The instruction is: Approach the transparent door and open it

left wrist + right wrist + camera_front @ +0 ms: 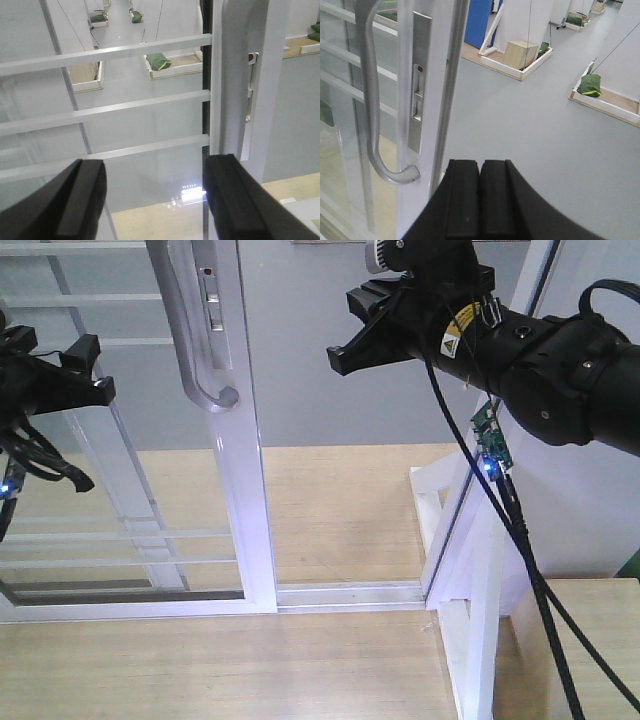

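Note:
The transparent door stands left of centre, clear glass with thin white bars in a white frame. Its curved grey pull handle is on the right stile. My left gripper is open and empty in front of the glass, left of the handle. In the left wrist view its fingers frame the barred glass and the stile. My right gripper is shut and empty, right of the stile at handle height. In the right wrist view it sits below and right of the handle and lock plate.
A bare white post frame stands to the right, with a gap and floor track between it and the door stile. Wooden floor lies in front. Beyond are a grey floor, a box and green bags in wooden trays.

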You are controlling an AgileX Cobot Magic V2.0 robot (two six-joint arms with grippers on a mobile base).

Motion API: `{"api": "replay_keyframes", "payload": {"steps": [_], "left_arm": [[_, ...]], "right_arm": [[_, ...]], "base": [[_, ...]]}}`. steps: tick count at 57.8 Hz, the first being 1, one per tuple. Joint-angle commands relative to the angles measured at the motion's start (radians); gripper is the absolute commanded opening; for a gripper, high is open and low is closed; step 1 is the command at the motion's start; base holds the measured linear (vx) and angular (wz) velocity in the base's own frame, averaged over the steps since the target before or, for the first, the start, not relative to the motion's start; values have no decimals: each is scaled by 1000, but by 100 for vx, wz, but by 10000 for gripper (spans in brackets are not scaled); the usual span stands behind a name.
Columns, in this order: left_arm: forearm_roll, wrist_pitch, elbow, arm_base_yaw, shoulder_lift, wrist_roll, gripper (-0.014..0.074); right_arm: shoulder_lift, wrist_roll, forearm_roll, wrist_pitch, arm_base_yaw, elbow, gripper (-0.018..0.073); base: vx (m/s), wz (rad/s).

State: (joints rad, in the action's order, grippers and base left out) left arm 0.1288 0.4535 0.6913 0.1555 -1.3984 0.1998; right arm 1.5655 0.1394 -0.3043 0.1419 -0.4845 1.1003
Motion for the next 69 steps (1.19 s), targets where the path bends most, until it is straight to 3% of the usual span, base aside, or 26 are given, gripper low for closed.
{"api": "replay_keyframes", "payload": {"steps": [1,34,45,51,58,69], "left_arm": [[7,111,65,3,-33,-7,514],[13,113,310,0,-270,-7,470],[141,110,378,-55,-320,-7,470],[116,92,398,-67,-331,-6,470],[27,57,422,-67,-341,-8,470],[18,58,458,-69,-371,-58,457]], "right_arm": [[-47,-11,-8,53,-3,28,-9],[-44,-59,-8,51,-2,28,-9],[-44,-93,-6,48,-2,28,-9],[-44,-94,-6,50,-2,28,-9],[-44,-94,-6,50,-2,28,-9],[-44,-94,-6,51,-2,28,-9]], "base": [[0,0],[0,0],[0,0],[0,0],[0,0],[0,0]]}}
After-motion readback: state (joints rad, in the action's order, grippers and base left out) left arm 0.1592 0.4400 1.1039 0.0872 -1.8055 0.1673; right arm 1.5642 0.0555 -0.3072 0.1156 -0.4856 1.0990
